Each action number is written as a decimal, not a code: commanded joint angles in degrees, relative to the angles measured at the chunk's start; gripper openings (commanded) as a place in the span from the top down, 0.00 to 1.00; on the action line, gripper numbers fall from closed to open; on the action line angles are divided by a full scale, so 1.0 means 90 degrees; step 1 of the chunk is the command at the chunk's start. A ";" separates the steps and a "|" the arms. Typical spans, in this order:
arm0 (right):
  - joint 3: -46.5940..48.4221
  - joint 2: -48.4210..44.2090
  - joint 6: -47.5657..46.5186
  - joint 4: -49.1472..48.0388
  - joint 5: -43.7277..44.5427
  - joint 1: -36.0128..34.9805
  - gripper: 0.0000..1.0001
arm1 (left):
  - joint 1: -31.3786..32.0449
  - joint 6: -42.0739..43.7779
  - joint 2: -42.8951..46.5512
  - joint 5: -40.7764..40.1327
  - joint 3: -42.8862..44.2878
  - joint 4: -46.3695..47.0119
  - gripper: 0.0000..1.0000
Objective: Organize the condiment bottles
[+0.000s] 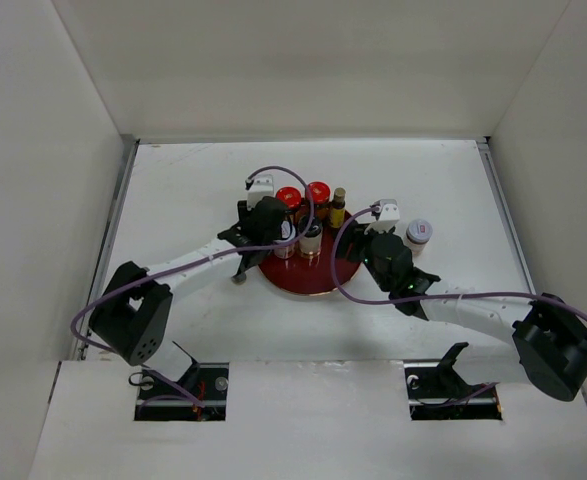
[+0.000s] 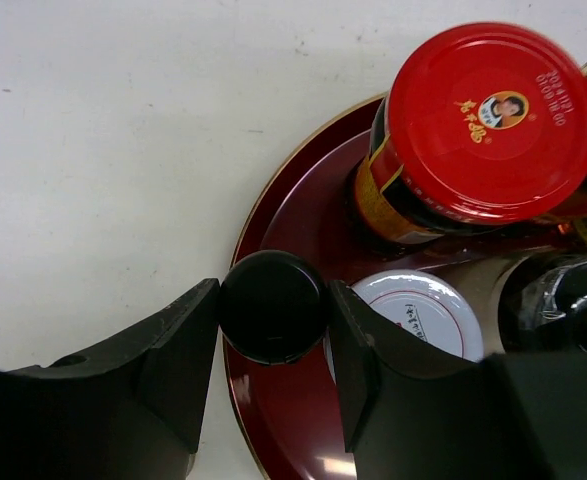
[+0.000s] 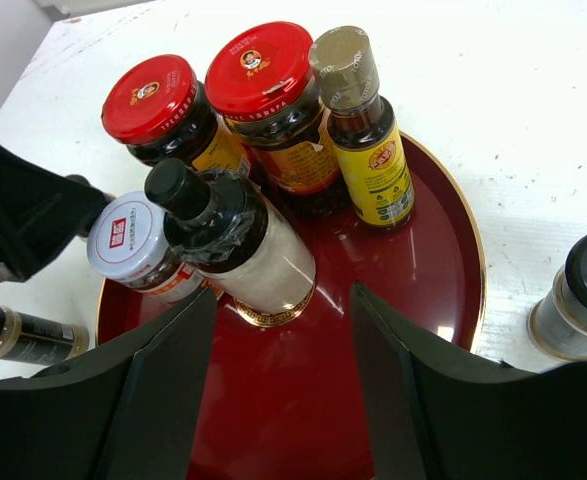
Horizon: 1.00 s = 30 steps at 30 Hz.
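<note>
The round dark red tray [image 1: 318, 280] holds two red-lidded brown jars [image 3: 158, 105] [image 3: 263, 75], a slim amber gold-capped bottle [image 3: 358, 120], a white-lidded jar [image 3: 133, 240] and a black-capped bottle of pale contents [image 3: 238, 235]. My left gripper [image 2: 273, 310] is at the tray's left rim, with its jaws closed on the round black cap of a small dark bottle [image 2: 271, 305]. In the top view the left gripper [image 1: 273, 242] stands next to the white-lidded jar [image 1: 286, 232]. My right gripper [image 3: 283, 300] is open and empty, well above the tray's right part.
A small grey jar with a dark top [image 3: 583, 295] stands on the table right of the tray, but is hidden behind the right arm in the top view [image 1: 419, 233]. A dark bottle with a gold band [image 3: 13, 335] lies on the table left of the tray. White walls enclose the table.
</note>
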State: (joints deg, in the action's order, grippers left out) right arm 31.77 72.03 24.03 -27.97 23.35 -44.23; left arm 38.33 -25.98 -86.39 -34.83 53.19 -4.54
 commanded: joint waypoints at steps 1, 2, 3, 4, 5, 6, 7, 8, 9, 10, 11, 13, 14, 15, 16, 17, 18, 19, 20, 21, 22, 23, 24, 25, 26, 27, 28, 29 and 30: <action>-0.0014 -0.0073 0.0074 -0.0467 -0.0075 0.0036 0.37 | 0.0063 -0.0200 -0.0030 0.0032 -0.0080 0.0367 0.63; -0.0024 -0.0093 0.0074 -0.0467 -0.0075 0.0036 0.37 | 0.0072 -0.0219 -0.0040 0.0032 -0.0099 0.0387 0.61; -0.0024 -0.0103 0.0074 -0.0467 -0.0075 0.0046 0.37 | 0.0072 -0.0229 -0.0040 0.0032 -0.0119 0.0406 0.58; -0.0034 -0.0103 0.0074 -0.0467 -0.0075 0.0046 0.35 | 0.0072 -0.0248 -0.0030 0.0032 -0.0138 0.0416 0.55; -0.0034 -0.0113 0.0074 -0.0467 -0.0075 0.0046 0.34 | 0.0072 -0.0277 -0.0001 0.0032 -0.0167 0.0445 0.51; -0.0034 -0.0113 0.0074 -0.0467 -0.0075 0.0046 0.32 | 0.0072 -0.0287 0.0028 0.0032 -0.0187 0.0455 0.48; -0.0034 -0.0103 0.0064 -0.0467 -0.0075 0.0046 0.31 | 0.0072 -0.0297 0.0067 0.0022 -0.0207 0.0465 0.45; -0.0034 -0.0103 0.0064 -0.0467 -0.0075 0.0046 0.29 | 0.0072 -0.0297 0.0087 0.0003 -0.0207 0.0465 0.44; -0.0034 -0.0093 0.0064 -0.0467 -0.0075 0.0046 0.28 | 0.0072 -0.0297 0.0106 -0.0007 -0.0216 0.0465 0.42; -0.0034 -0.0093 0.0064 -0.0467 -0.0066 0.0046 0.28 | 0.0072 -0.0297 0.0126 -0.0017 -0.0217 0.0465 0.40; -0.0034 -0.0103 0.0064 -0.0467 -0.0066 0.0046 0.28 | 0.0072 -0.0297 0.0146 -0.0026 -0.0226 0.0465 0.39; -0.0053 -0.0161 0.0064 -0.0467 -0.0056 0.0046 0.27 | 0.0082 -0.0307 0.0214 -0.0036 -0.0246 0.0465 0.36; -0.0063 -0.0181 0.0064 -0.0467 -0.0056 0.0046 0.27 | 0.0082 -0.0317 0.0253 -0.0046 -0.0255 0.0465 0.35; -0.0063 -0.0210 0.0064 -0.0467 -0.0046 0.0046 0.27 | 0.0092 -0.0336 0.0321 -0.0075 -0.0275 0.0465 0.34; -0.0073 -0.0230 0.0064 -0.0467 -0.0046 0.0046 0.26 | 0.0102 -0.0356 0.0399 -0.0104 -0.0304 0.0465 0.33; -0.0073 -0.0259 0.0055 -0.0457 -0.0046 0.0046 0.26 | 0.0102 -0.0366 0.0467 -0.0134 -0.0314 0.0465 0.32; -0.0073 -0.0288 0.0045 -0.0447 -0.0036 0.0046 0.26 | 0.0111 -0.0385 0.0603 -0.0192 -0.0353 0.0465 0.31; -0.0073 -0.0327 0.0035 -0.0418 -0.0027 0.0046 0.26 | 0.0121 -0.0395 0.0692 -0.0231 -0.0382 0.0475 0.30; -0.0073 -0.0395 0.0006 -0.0399 -0.0007 0.0037 0.27 | 0.0131 -0.0405 0.0818 -0.0261 -0.0431 0.0533 0.29; -0.0102 -0.0483 0.0006 -0.0389 0.0012 0.0027 0.28 | 0.0131 -0.0414 0.0965 -0.0271 -0.0528 0.0640 0.28; -0.0112 -0.0561 0.0006 -0.0389 0.0022 0.0027 0.28 | 0.0131 -0.0405 0.1130 -0.0271 -0.0645 0.0805 0.27; -0.0131 -0.0610 -0.0004 -0.0389 0.0022 0.0027 0.29 | 0.0121 -0.0385 0.1267 -0.0271 -0.0762 0.0971 0.26; -0.0151 -0.0649 -0.0004 -0.0389 0.0022 0.0027 0.31 | 0.0102 -0.0375 0.1414 -0.0271 -0.0870 0.1108 0.25; -0.0161 -0.0669 -0.0004 -0.0389 0.0022 0.0027 0.35 | 0.0073 -0.0404 0.1551 -0.0261 -0.0967 0.1206 0.24; -0.0170 -0.0689 0.0005 -0.0389 0.0022 0.0027 0.39 | 0.0053 -0.0414 0.1678 -0.0251 -0.1055 0.1265 0.24; -0.0180 -0.0708 -0.0004 -0.0379 0.0022 0.0046 0.45 | 0.0043 -0.0414 0.1795 -0.0271 -0.1134 0.1324 0.24; -0.0190 -0.0737 -0.0004 -0.0340 0.0042 0.0056 0.52 | 0.0014 -0.0424 0.1941 -0.0271 -0.1241 0.1373 0.23; -0.0200 -0.0776 0.0005 -0.0311 0.0080 0.0095 0.58 | 0.0004 -0.0453 0.2097 -0.0280 -0.1368 0.1431 0.23; -0.0209 -0.0806 0.0015 -0.0282 0.0120 0.0143 0.62 | -0.0015 -0.0483 0.2292 -0.0319 -0.1533 0.1528 0.23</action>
State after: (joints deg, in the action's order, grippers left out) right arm 30.02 66.37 23.88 -27.88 23.44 -43.94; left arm 38.65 -29.21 -69.91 -36.27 42.02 4.43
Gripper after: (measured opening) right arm 0.402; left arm 0.770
